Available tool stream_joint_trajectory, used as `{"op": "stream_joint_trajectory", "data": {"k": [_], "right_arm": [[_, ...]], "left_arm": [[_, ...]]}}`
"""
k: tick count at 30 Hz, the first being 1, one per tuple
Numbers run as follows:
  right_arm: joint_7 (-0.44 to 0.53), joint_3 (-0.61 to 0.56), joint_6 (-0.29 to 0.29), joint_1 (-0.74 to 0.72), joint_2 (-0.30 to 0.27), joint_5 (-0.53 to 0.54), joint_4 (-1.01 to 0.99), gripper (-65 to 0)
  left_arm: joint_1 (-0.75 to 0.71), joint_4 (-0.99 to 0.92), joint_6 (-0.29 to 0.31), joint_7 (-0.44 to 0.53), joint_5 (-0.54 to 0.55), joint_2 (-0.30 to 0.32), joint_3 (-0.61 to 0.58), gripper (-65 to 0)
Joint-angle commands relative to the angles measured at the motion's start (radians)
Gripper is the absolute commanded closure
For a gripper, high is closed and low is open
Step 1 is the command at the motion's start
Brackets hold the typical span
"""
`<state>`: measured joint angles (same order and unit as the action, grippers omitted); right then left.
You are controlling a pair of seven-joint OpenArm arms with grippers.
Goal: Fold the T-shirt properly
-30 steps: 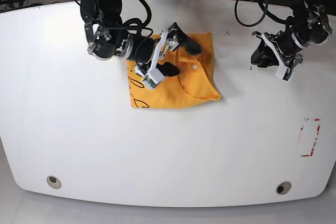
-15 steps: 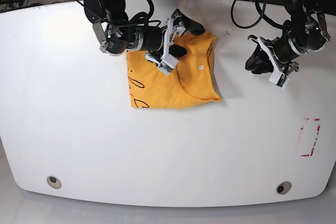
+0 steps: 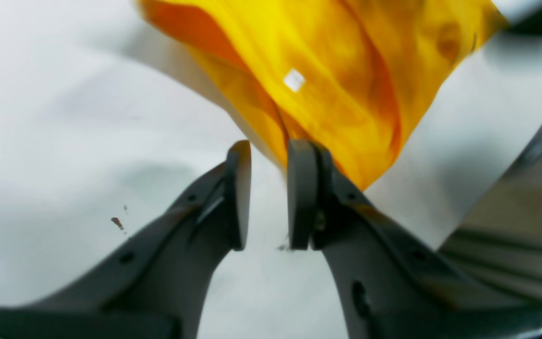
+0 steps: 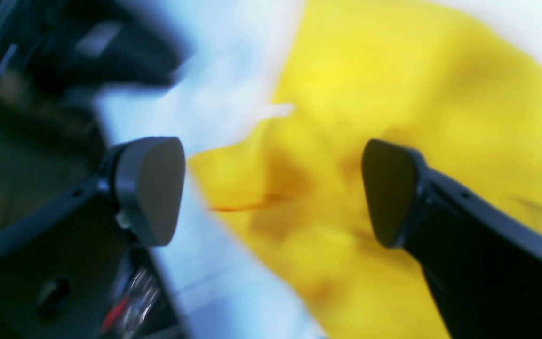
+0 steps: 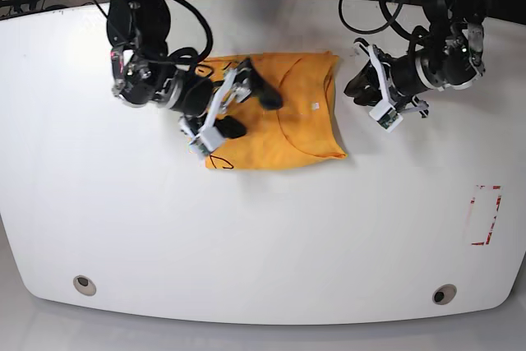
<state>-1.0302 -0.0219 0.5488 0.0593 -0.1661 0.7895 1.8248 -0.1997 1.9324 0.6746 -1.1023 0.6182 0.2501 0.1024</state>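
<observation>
The orange-yellow T-shirt (image 5: 304, 121) lies folded into a rough square at the back middle of the white table (image 5: 246, 228). My right gripper (image 5: 245, 110) hovers over the shirt's left half, jaws wide open, one finger on each side of a patch of cloth. In the right wrist view the gripper (image 4: 273, 188) stands open with nothing gripped over the blurred T-shirt (image 4: 393, 84). My left gripper (image 5: 357, 88) is just off the shirt's right edge. In the left wrist view the gripper (image 3: 268, 155) has its jaws a narrow gap apart and holds nothing, with the T-shirt (image 3: 337, 70) just ahead.
A small white label (image 5: 314, 106) shows on the shirt near its right side. A red-outlined rectangle (image 5: 485, 215) is marked at the table's right. Two round holes (image 5: 84, 284) (image 5: 444, 294) sit near the front edge. Black cables hang behind the back edge.
My left arm has moved left, from well right of the shirt to its right edge. My right gripper has shifted down and left over the shirt, staying open.
</observation>
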Motion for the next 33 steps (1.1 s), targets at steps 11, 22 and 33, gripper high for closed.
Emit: {"op": "stream_joint_trajectory", "data": {"k": [11, 22, 33], "right_arm": [[0.054, 0.104, 0.007, -0.237, -0.059, 0.02, -0.328, -32.8], [0.152, 0.04, 0.007, -0.367, -0.08, -0.184, -0.498, -21.9], [0.339, -0.066, 0.007, -0.342, -0.08, -0.434, -0.578, -21.7]], "left_arm": [[0.026, 0.017, 0.006, 0.024, -0.157, -0.17, -0.123, -11.4], [0.022, -0.064, 0.006, 0.024, -0.343, -0.235, -0.223, -11.4], [0.027, -0.133, 0.006, 0.083, -0.347, -0.186, -0.223, -11.4]]}}
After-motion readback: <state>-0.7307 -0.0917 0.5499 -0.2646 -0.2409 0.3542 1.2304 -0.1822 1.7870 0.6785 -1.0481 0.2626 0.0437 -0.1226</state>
